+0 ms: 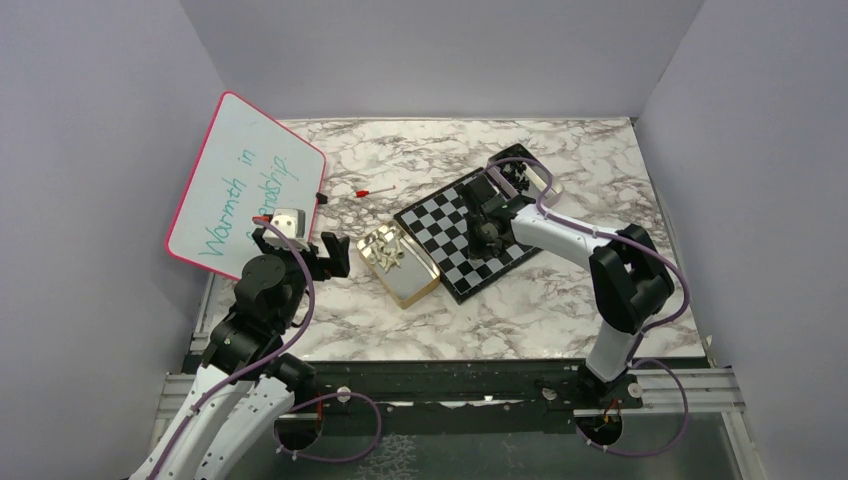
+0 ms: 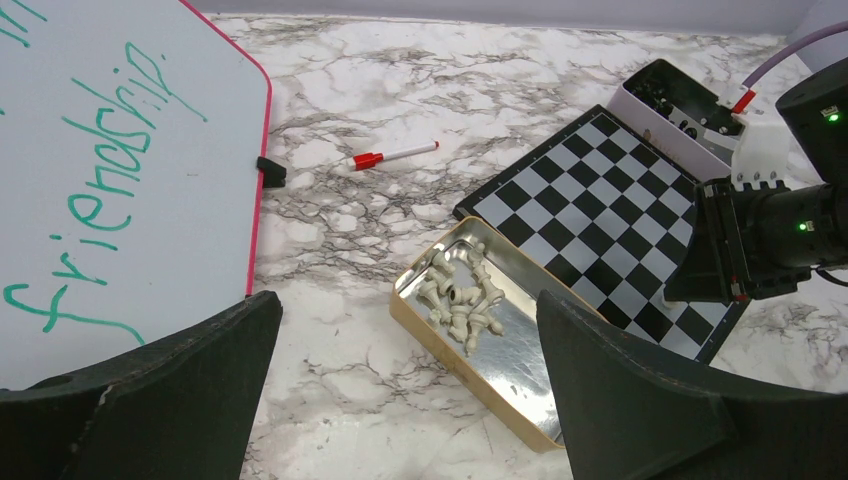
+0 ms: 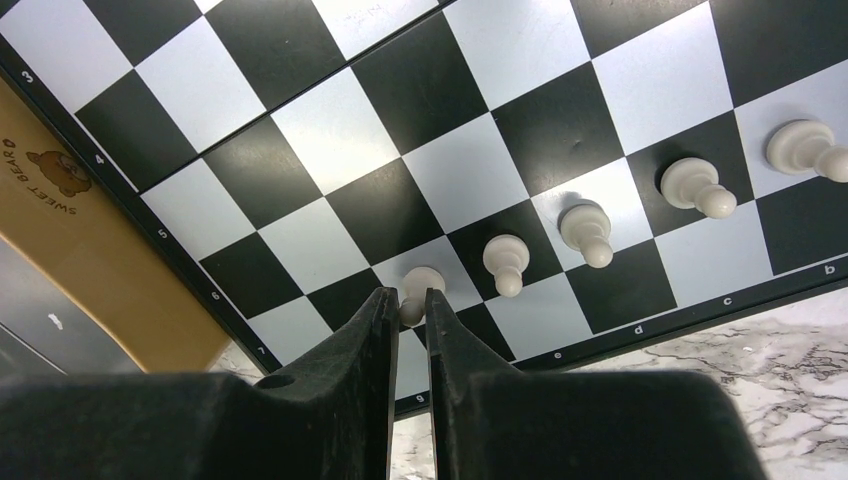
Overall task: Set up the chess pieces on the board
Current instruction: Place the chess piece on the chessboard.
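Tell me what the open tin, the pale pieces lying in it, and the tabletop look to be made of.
Tin: probably metal; shiny, reflective floor, gold-coloured wall.
Chess pieces: likely plastic; cream, smooth, dull sheen.
Table: marble-patterned surface, grey veins on white; real stone or printed laminate cannot be told.

The board (image 1: pixel 470 238), black-and-white chequered with a thin black rim, is laid flat on the counter (image 1: pixel 560 300) at frame centre, turned diagonally. In the right wrist view, five whitish chess pieces (image 3: pixel 587 232) are ranged in a diagonal row near its lettered edge. The end piece (image 3: pixel 424 281), at lower left, is clamped by the right hand (image 3: pixel 411 305). Further pale pieces (image 2: pixel 462 303) are heaped in an open tin (image 2: pixel 520 370) at the centre of the left wrist view.
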`<control>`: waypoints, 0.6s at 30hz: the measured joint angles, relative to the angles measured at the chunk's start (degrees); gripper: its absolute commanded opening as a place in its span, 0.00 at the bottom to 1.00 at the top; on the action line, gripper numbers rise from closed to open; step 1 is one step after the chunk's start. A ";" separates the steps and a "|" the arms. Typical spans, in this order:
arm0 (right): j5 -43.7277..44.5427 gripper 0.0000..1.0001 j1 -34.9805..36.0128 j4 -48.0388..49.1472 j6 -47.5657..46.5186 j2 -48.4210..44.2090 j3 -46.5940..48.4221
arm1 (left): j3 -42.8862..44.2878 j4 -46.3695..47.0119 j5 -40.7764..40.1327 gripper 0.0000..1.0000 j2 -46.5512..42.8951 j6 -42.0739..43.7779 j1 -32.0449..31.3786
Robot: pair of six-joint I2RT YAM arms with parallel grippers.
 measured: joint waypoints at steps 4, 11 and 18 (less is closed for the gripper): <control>0.00 0.22 0.00 -0.02 0.04 0.46 0.00 | 0.00 0.00 0.00 0.99 0.00 0.00 0.00; -0.04 0.24 0.00 -0.02 0.52 0.63 -0.02 | 0.00 0.02 0.00 0.99 0.00 0.00 0.00; -0.22 0.24 0.00 -0.04 0.87 0.63 0.00 | 0.00 0.00 0.00 0.99 0.00 -0.02 0.00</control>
